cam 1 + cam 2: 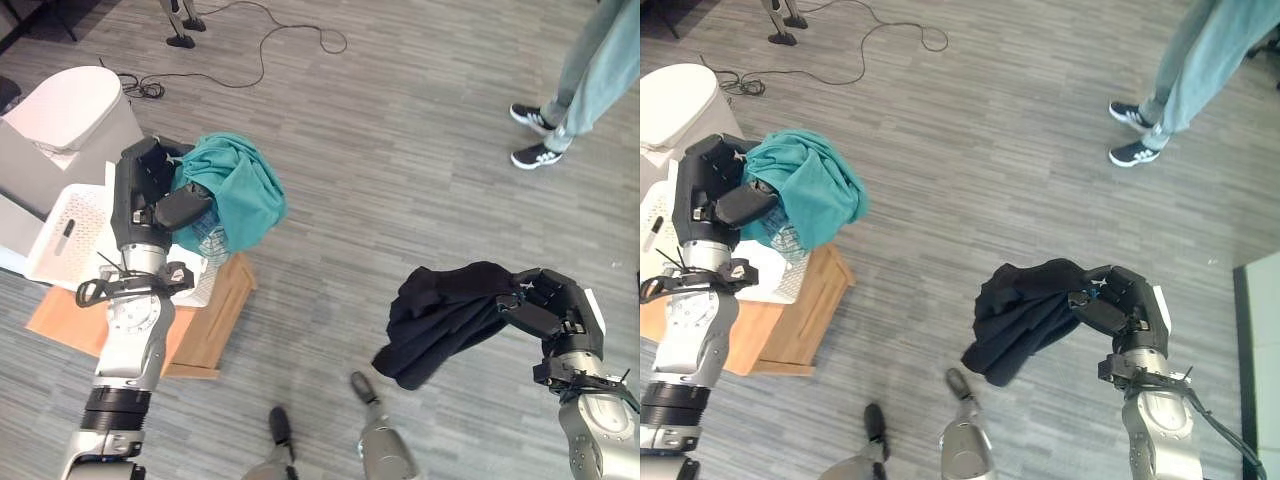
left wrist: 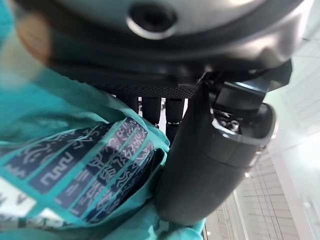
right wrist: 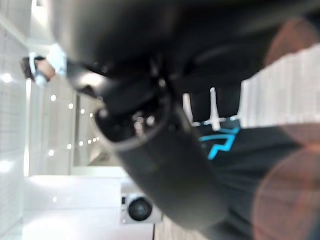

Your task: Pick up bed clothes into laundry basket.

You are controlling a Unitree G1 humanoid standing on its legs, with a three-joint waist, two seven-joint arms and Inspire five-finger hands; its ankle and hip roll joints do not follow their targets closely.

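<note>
Nearest to the robot, at about four o'clock in the left eye view, the right robot hand (image 1: 550,305) has its fingers curled around a black, crumpled cloth garment (image 1: 440,320). The garment hangs free above the grey wood-pattern floor (image 1: 400,130), with most of the cloth drooping between eight and nine o'clock from the hand. In the right wrist view the thumb lies across the dark cloth, and a small blue mark shows on the fabric.

Further away, at about ten o'clock, the left robot hand (image 1: 165,205) pinches a teal cloth garment with a dark patterned part (image 1: 240,190). The left arm is raised almost straight up from the lower left, and the garment bulges over the far right corner of the white plastic laundry basket with small holes (image 1: 75,225). The basket stands on a low brown wooden bench (image 1: 215,320). Whether the teal cloth already rests on the basket rim is, I think, not clear from here.

The step in hand seems to be the delivery of both garments. Next, the left hand should move the teal cloth over the basket opening and let go; then the right arm must cross toward ten o'clock with the black garment.

At one o'clock, far off, a person's legs in light trousers and dark shoes (image 1: 590,80) stand on the floor.
</note>
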